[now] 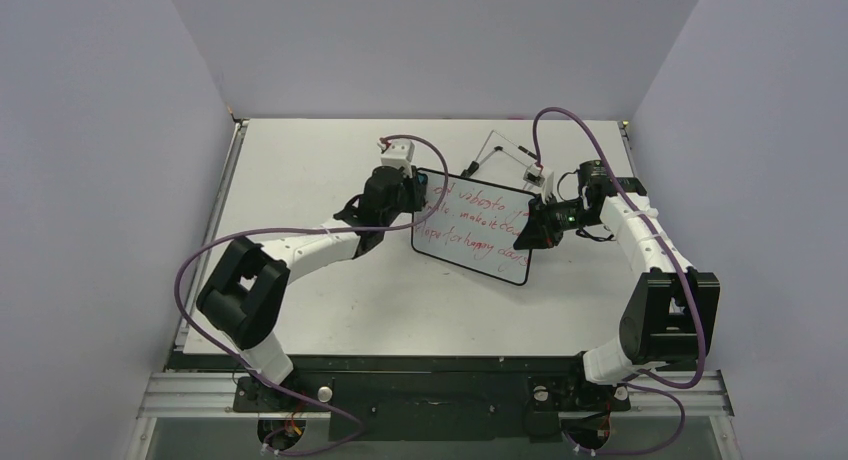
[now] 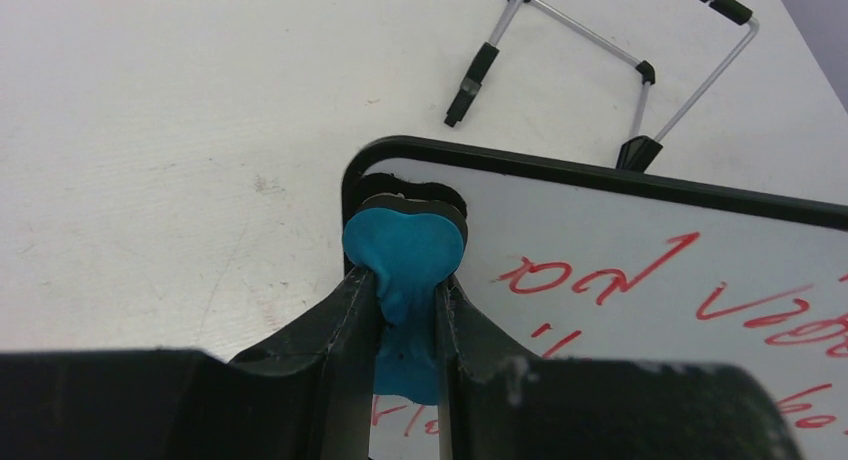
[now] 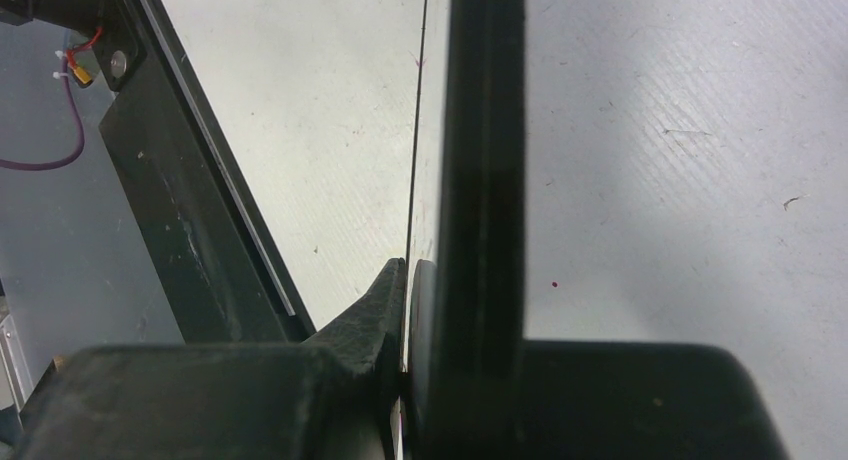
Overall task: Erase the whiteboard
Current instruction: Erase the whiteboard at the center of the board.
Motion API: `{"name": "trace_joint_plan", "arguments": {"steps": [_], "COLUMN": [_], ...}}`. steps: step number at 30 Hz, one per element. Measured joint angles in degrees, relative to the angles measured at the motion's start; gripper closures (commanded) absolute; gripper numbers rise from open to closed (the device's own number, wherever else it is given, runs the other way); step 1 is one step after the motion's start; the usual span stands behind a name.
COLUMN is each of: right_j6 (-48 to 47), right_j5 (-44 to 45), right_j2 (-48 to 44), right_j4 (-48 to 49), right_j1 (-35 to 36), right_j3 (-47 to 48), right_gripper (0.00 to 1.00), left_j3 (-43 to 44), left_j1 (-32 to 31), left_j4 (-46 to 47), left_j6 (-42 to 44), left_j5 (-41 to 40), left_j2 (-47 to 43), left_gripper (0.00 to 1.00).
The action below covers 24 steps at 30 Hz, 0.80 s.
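The whiteboard (image 1: 470, 225), white with a thin black rim and several lines of red handwriting, is held tilted above the table's middle. My right gripper (image 1: 532, 230) is shut on its right edge. In the right wrist view the board's black rim (image 3: 485, 130) runs edge-on between my jaws (image 3: 408, 275). My left gripper (image 1: 418, 185) is shut on the small blue eraser (image 2: 405, 242). The eraser's pad rests at the board's top left corner (image 2: 650, 270), just left of the red writing.
The thin wire easel stand (image 1: 505, 150) lies on the table behind the board and also shows in the left wrist view (image 2: 620, 70). The black metal rail of the table's near edge (image 3: 160, 180) shows in the right wrist view.
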Motion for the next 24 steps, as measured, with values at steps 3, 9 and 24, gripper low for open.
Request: {"name": "trace_joint_plan", "arguments": {"steps": [3, 9, 24], "right_j6": [-0.3, -0.6, -1.0], "right_j5": [0.0, 0.0, 0.1], "right_j2": [0.0, 0.0, 0.0], "right_j4": [0.0, 0.0, 0.0], "right_j1": [0.0, 0.0, 0.0], "right_j3": [0.0, 0.0, 0.0], "right_gripper": [1.00, 1.00, 1.00], "left_j3": [1.3, 1.7, -2.8], "left_j1": [1.3, 1.0, -0.9], "left_j4": [-2.1, -2.9, 1.5], "left_j6": [0.1, 0.5, -0.7], "left_j5": [0.1, -0.2, 1.2], "left_j2": [0.0, 0.0, -1.4], "left_gripper": [1.00, 1.00, 1.00]}}
